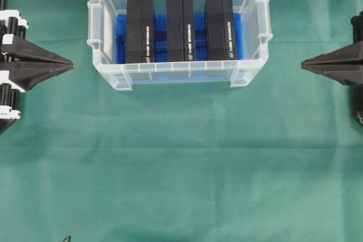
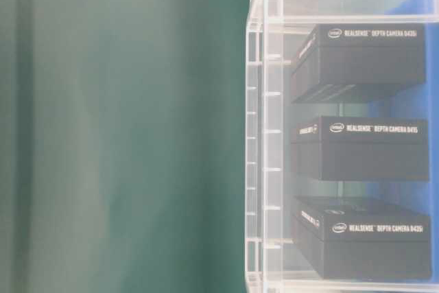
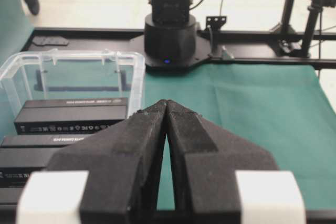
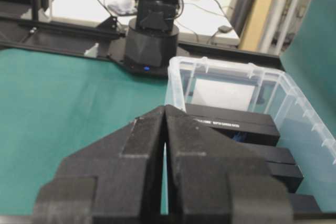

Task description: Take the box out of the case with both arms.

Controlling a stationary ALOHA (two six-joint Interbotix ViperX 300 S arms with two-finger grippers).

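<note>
The clear case (image 1: 108,72) stands at the back middle of the green cloth, with blue cloth on its bottom. Three black boxes stand on edge inside it: left (image 1: 140,31), middle (image 1: 180,29) and right (image 1: 220,27). The table-level view shows the case wall (image 2: 264,135) and the boxes (image 2: 363,149) stacked in the picture. My left gripper (image 1: 71,64) is shut and empty, left of the case, tips pointing at it. My right gripper (image 1: 303,64) is shut and empty, right of the case. From the wrists, the left gripper (image 3: 166,102) and right gripper (image 4: 165,107) show tips touching, the case (image 3: 137,77) (image 4: 176,85) beyond.
Green cloth (image 1: 181,168) covers the table in front of the case. The opposite arm's base (image 3: 170,35) (image 4: 152,40) stands at the table's far edge in each wrist view, on a black frame rail.
</note>
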